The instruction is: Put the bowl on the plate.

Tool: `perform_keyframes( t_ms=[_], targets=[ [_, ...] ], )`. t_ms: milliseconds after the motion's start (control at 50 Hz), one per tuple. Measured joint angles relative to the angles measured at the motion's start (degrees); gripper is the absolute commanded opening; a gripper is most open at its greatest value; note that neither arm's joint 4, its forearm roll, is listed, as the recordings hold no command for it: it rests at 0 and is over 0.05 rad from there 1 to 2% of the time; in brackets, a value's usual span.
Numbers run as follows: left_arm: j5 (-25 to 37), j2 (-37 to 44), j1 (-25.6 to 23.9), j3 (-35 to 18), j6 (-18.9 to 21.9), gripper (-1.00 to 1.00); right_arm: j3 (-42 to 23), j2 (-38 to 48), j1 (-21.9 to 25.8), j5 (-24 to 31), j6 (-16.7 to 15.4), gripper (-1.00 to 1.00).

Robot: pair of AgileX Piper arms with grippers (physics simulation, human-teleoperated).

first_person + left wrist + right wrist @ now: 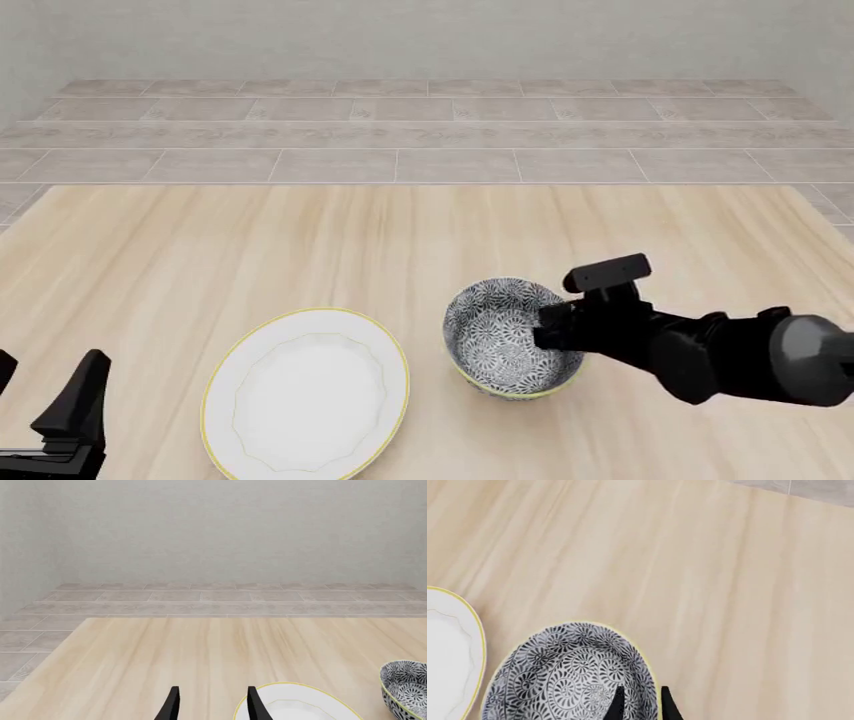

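The bowl (501, 335), dark blue-grey with a white floral pattern and a yellowish rim, stands on the table just right of the plate (307, 395), close to it but apart. The plate is wide, white and gold-rimmed. My right gripper (547, 330) is at the bowl's right rim. In the right wrist view one finger is inside the bowl (560, 675) and one outside, the right gripper (642, 705) closed narrowly on the rim. My left gripper (47, 400) is open near the front left corner, left of the plate (300, 705), holding nothing.
The light wooden table (267, 250) stretches far behind and to the left of the dishes. Beyond its far edge lies a grey tiled floor (427, 140) and a plain wall. The right arm's dark body reaches in from the right edge.
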Motion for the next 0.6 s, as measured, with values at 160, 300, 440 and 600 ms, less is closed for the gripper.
perform_keyframes(
  t_ms=[160,300,440,600],
  targets=[
    [0.0,0.0,0.0,0.0,0.0,1.0,0.0,-0.4,0.1,0.1,-0.1,-1.0],
    [0.0,0.0,0.0,0.0,0.0,1.0,0.2,-0.9,0.0,0.2,-0.1,-1.0],
    [0.0,0.0,0.0,0.0,0.0,1.0,0.3,-1.3,-0.2,0.3,0.0,-1.0],
    [0.0,0.0,0.0,0.0,0.0,1.0,0.7,-1.8,-0.7,0.2,0.3,-1.0]
  ],
)
